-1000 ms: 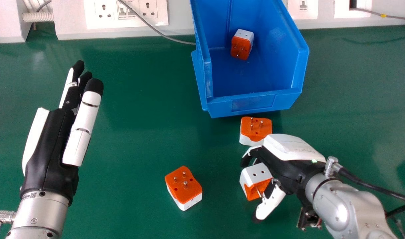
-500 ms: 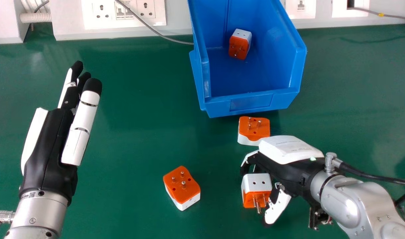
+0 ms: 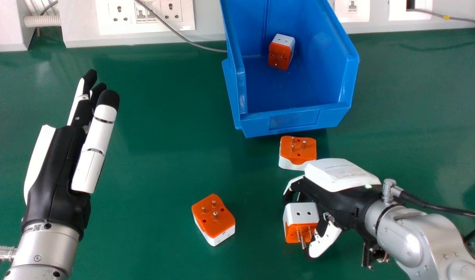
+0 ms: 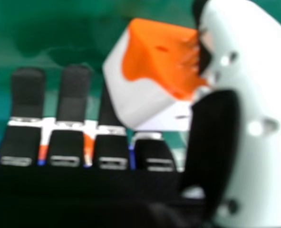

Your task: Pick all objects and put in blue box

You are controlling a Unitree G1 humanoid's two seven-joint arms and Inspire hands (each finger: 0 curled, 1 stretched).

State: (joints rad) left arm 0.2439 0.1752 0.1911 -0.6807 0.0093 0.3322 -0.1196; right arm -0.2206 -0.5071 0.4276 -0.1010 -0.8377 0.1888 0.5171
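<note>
Orange-and-white adapter (image 3: 302, 210), between right hand's (image 3: 327, 197) fingers and thumb, pins facing thumb

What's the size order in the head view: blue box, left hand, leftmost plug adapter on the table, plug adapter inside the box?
Largest to smallest, as they look:
blue box
left hand
leftmost table adapter
adapter in the box
The last sits farther off, so the adapters' true sizes may match.

open table (image 3: 163, 128) between left hand (image 3: 62, 171) and blue box (image 3: 295, 121), adapter (image 3: 298, 150) obstructing just before its front
</note>
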